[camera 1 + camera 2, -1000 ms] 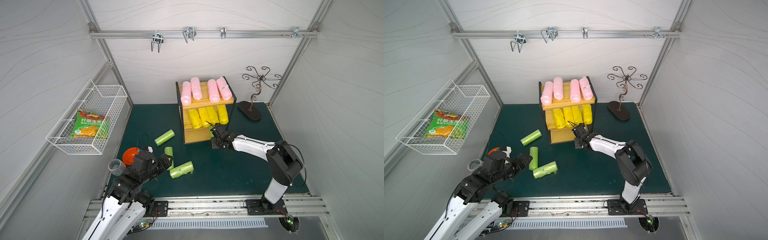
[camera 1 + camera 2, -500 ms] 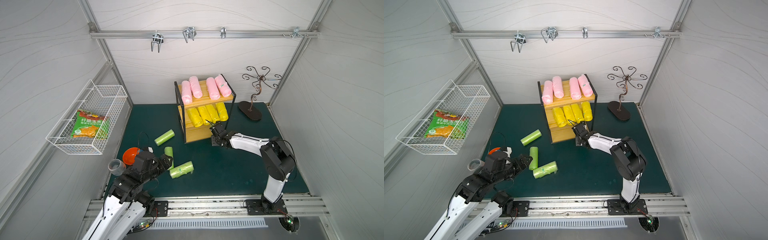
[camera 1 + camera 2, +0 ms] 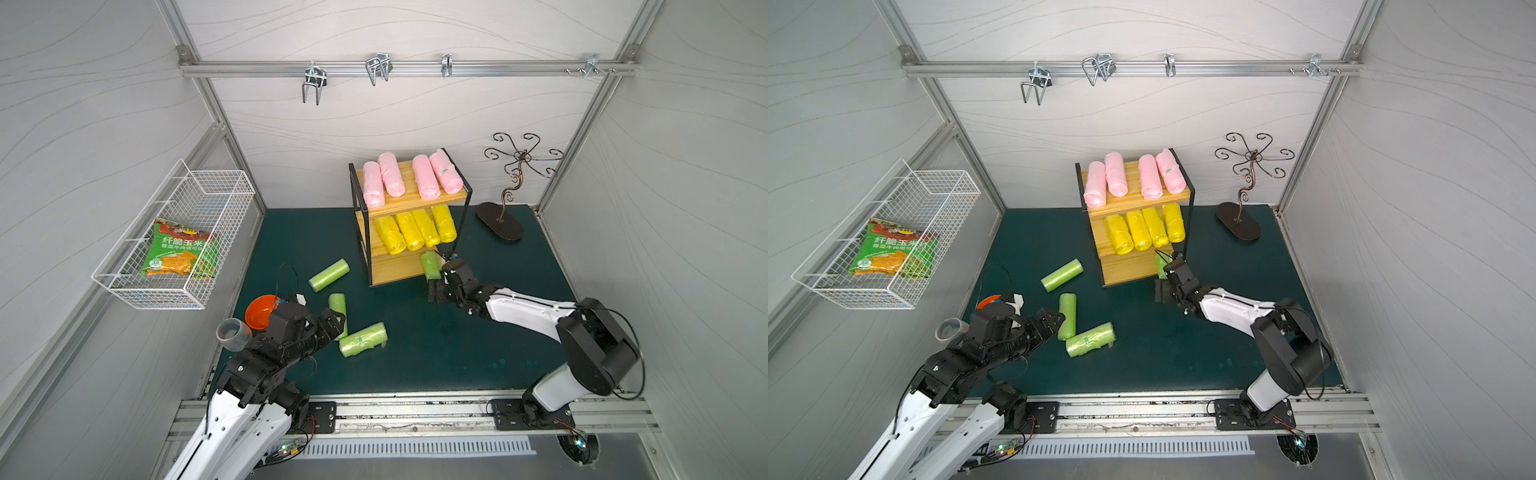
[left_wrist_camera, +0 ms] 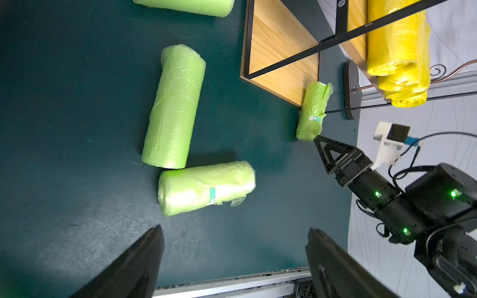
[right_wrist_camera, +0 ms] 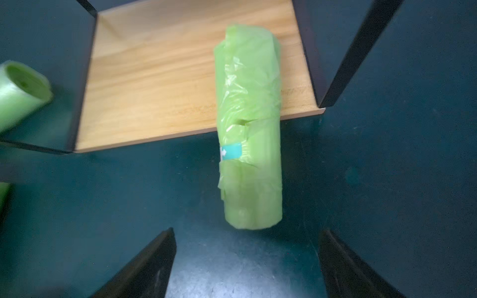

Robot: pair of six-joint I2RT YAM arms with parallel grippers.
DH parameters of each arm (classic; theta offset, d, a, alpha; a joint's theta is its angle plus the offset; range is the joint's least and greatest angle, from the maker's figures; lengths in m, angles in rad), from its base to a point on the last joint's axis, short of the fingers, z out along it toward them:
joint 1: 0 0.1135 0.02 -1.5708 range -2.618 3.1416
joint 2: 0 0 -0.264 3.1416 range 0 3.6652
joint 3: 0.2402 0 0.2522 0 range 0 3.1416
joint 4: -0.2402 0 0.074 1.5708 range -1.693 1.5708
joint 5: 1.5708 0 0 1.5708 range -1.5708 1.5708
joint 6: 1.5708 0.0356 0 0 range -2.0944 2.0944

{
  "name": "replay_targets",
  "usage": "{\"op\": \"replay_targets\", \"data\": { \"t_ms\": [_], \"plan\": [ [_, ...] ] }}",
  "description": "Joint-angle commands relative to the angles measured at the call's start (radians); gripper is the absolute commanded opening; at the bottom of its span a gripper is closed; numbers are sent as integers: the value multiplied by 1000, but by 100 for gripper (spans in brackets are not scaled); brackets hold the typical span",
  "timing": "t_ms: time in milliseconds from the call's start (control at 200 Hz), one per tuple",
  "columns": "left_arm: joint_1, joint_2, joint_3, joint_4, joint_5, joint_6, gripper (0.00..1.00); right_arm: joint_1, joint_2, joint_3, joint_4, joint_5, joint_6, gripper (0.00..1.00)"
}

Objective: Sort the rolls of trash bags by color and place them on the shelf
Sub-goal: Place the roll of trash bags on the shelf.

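Observation:
The shelf (image 3: 409,232) holds several pink rolls (image 3: 409,176) on its top board and several yellow rolls (image 3: 415,230) on the middle one. One light green roll (image 5: 250,129) lies at the right end of the lowest board, its near half sticking out past the front edge. My right gripper (image 5: 246,232) stands open just in front of that roll's near end, apart from it. Three green rolls (image 3: 328,274) (image 3: 338,313) (image 3: 362,338) lie on the mat. My left gripper (image 4: 234,228) hangs open near them, beside the upright-lying middle roll (image 4: 174,105), holding nothing.
A white wire basket (image 3: 124,286) with a snack bag hangs on the left wall. An orange bowl (image 3: 259,311) and a clear cup (image 3: 232,332) sit by my left arm. A black hook stand (image 3: 500,220) stands right of the shelf.
My right gripper has opened and let go of the green roll on the lowest board, drawing back slightly. The left arm has barely moved.

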State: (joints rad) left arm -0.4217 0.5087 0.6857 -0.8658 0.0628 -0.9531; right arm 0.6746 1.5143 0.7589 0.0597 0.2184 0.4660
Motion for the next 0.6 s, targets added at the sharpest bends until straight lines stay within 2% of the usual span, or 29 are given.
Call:
{"op": "replay_targets", "data": {
  "t_ms": [0, 75, 185, 355, 480, 590],
  "plan": [
    [-5, -2, 2, 34, -6, 14, 91, -61, -24, -106, 201, -132, 94, 92],
    [-5, -9, -6, 31, -6, 13, 91, -100, 2, -195, 378, -174, 152, 89],
    [-5, -30, -23, 30, -14, 10, 91, -93, 82, -276, 631, -184, 126, 84],
    [-5, -90, -54, 28, -43, 1, 90, -83, 222, -322, 867, -153, 144, 83],
    [-5, -122, -60, 0, -63, 24, 91, -59, 265, -327, 908, -135, 149, 83],
    [-5, -130, -71, -18, -68, 34, 91, -17, 264, -296, 843, -92, 108, 83]
  ]
}}
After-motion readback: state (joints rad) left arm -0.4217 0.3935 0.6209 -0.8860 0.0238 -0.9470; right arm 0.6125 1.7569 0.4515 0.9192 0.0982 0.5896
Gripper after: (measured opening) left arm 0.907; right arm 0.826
